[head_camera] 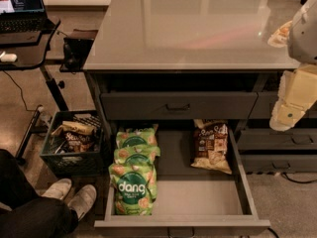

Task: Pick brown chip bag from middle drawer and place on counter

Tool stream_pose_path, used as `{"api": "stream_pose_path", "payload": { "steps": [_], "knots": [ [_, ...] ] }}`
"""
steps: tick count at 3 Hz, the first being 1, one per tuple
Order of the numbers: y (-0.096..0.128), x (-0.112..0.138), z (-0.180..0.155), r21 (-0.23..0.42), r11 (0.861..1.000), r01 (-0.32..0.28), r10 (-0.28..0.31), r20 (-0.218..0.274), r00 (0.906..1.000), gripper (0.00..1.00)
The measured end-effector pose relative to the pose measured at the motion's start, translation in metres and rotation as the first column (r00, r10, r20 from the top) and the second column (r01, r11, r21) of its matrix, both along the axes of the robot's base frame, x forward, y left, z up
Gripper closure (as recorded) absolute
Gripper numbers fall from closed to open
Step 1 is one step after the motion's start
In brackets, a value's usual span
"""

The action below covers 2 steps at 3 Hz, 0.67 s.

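Surface (198,29): a large, glossy, pale grey-beige top with light reflections. It fills the far half of the scene over a dark grey cabinet.

Middle drawer (198,195): stands pulled out toward the near side, below the surface. The flat grey floor is bare in its near right part.

Upper drawer front (143,106): shut, with a small dark handle at its centre, directly above the far end of the open drawer.

Robot arm (306,29): white and cream, enters at the right edge and hangs down past the near right corner of the surface.

Hand (283,121): at the lower end of the arm, in front of the shut right-hand drawers (277,142). It sits right of the open drawer and apart from the brown chip bag. It is open.

Green "dang" bags (132,185): three, overlapping in a row along the drawer's left wall.

Brown chip bag (212,145): lies flat on the drawer floor in the far right corner, beside the right wall. It is well apart from the green bags.

Floor, left side: a dark crate (52,157) of snack packs stands just beside the drawer. A laptop (20,6) sits on a black desk (29,56) at far left, and a person's pale shoes (74,197) are at near left
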<state>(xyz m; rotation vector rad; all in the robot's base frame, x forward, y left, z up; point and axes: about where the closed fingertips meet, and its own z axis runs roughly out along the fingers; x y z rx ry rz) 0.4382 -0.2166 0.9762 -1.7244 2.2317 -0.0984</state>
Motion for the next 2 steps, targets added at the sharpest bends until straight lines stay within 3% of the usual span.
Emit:
{"api": "stream_pose_path", "payload": {
  "steps": [1, 2],
  "knots": [
    [0.000, 0.000, 0.000, 0.000, 1.000, 0.000, 0.000, 0.001, 1.0000, 0.00],
    [-0.006, 0.011, -0.020, 0.009, 1.000, 0.029, -0.029, 0.035, 0.9990, 0.00]
  ]
}}
